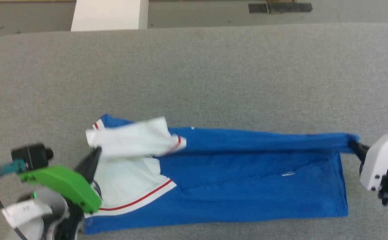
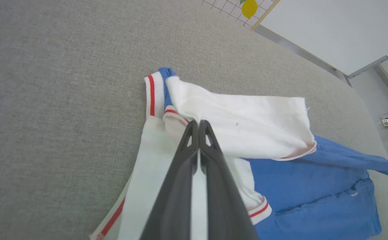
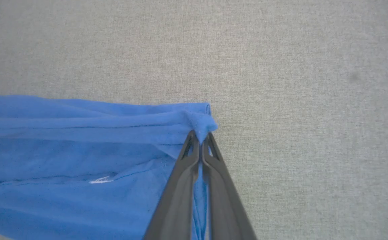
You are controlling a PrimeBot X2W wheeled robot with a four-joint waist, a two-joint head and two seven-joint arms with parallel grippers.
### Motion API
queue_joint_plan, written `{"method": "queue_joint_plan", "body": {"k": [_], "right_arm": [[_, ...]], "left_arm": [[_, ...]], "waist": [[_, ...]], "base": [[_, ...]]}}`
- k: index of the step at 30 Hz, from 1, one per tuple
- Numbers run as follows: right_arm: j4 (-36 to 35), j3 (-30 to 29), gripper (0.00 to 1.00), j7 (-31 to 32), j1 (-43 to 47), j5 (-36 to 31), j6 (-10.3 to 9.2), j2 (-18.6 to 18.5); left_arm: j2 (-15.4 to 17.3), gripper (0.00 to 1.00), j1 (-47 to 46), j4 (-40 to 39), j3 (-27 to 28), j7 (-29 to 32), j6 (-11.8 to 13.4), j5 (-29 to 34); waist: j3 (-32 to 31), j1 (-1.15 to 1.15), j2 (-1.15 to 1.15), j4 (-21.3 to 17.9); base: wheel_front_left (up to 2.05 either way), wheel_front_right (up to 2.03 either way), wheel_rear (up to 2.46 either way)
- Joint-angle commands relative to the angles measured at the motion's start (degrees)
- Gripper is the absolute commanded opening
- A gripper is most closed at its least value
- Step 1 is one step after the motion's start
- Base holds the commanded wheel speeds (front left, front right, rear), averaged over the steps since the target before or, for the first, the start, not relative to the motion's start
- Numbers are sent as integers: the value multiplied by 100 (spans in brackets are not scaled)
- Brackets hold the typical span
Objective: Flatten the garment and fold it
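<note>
The garment [image 1: 247, 173], royal blue with white sleeves and red-striped trim, lies lengthwise across the near part of the grey surface, its far long edge doubled over toward me. My left gripper [image 1: 97, 151] is shut at the edge of the upper white sleeve [image 2: 247, 130], which is turned over onto the collar end; the pinch itself is hard to make out. My right gripper [image 1: 354, 144] is shut on a bunched blue hem corner [image 3: 202, 123] at the far right, pulling that edge taut. The lettering is hidden.
The grey fabric-covered table [image 1: 194, 73] reaches well beyond the garment. A white block [image 1: 108, 15] stands past the far edge. In the left wrist view, a pale panel [image 2: 330, 30] and a wall socket [image 2: 385, 122] lie beyond the table.
</note>
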Motion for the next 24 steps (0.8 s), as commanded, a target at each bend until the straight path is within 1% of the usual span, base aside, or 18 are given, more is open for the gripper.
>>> {"method": "queue_joint_plan", "body": {"k": [1,3,7,12,13,14,16,19,21,24], "right_arm": [[29,-35,0,-8,142,-10,-9,31],[83,-57,0,-15,271,-29,-9,75],[236,-91,0,-55,487,-52,-9,179],[432,-140,0,-205,618,-134,-9,289],[470,-135,50,-245,637,-144,-9,305],[490,-140,100,-285,651,-140,-9,320],[484,-177,100,-366,700,-101,-9,356],[259,-302,100,-467,870,5,-9,396],[-16,-427,100,-498,991,62,-9,424],[-416,-615,100,-426,1141,132,-9,468]], "left_arm": [[-67,0,196,13,32,-59,46,-75],[-130,0,388,57,15,-90,63,-127],[-172,0,675,242,-30,-71,179,-129],[-213,0,791,600,-91,33,273,-170],[-228,17,785,691,-104,57,282,-186],[-212,100,784,766,-129,89,294,-169],[-208,100,759,894,-133,126,334,-168],[-80,100,742,971,-112,209,464,-75],[97,100,705,918,-88,243,577,86],[281,100,545,652,78,-58,651,358]], "waist": [[-145,0,0,22],[-206,0,0,35],[-282,0,0,53],[-358,0,0,56],[-397,0,0,54],[-430,0,0,49],[-488,0,0,44],[-609,0,0,46],[-671,0,0,46],[-727,0,0,31]], "base": [[0,0,0],[0,0,0],[0,0,0],[0,0,0],[0,0,0],[0,0,0],[0,0,0],[0,0,0],[0,0,0],[0,0,0]]}}
